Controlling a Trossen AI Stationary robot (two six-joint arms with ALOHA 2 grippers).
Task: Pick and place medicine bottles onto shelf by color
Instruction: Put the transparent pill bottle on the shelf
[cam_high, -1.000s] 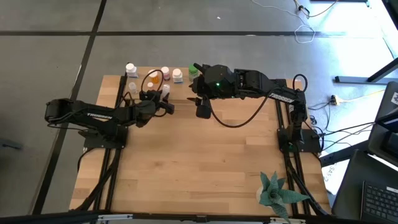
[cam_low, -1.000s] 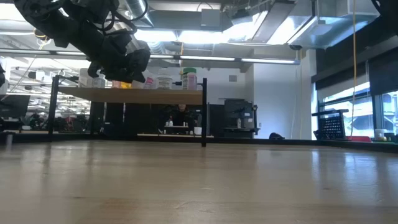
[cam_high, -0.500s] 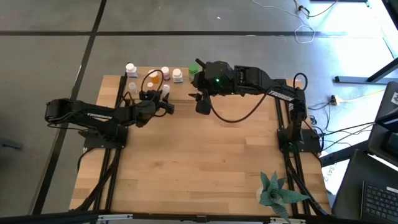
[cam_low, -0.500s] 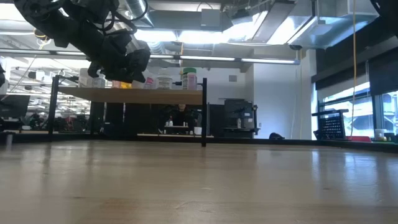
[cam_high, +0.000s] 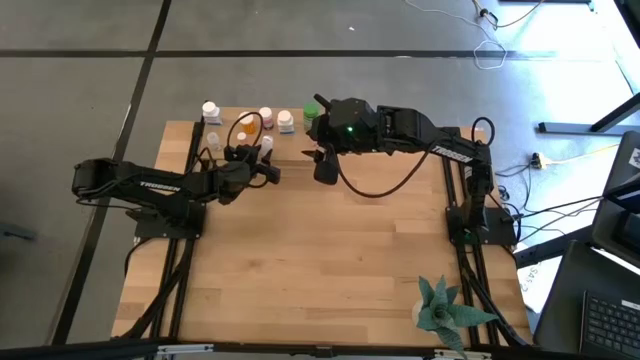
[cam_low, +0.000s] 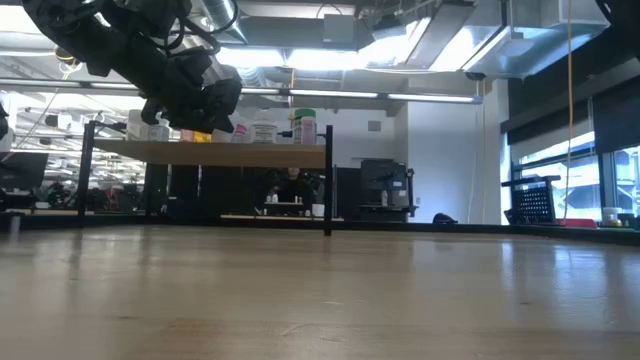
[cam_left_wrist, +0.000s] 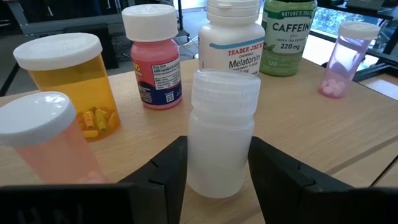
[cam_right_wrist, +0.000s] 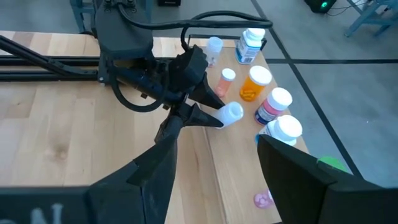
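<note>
Left gripper (cam_left_wrist: 217, 163) clamps a clear bottle (cam_left_wrist: 222, 134) between its fingers above the shelf (cam_left_wrist: 311, 124), right gripper (cam_right_wrist: 211, 162) spread empty nearby; crowded bottles just ahead could topple if it sets down carelessly
</note>
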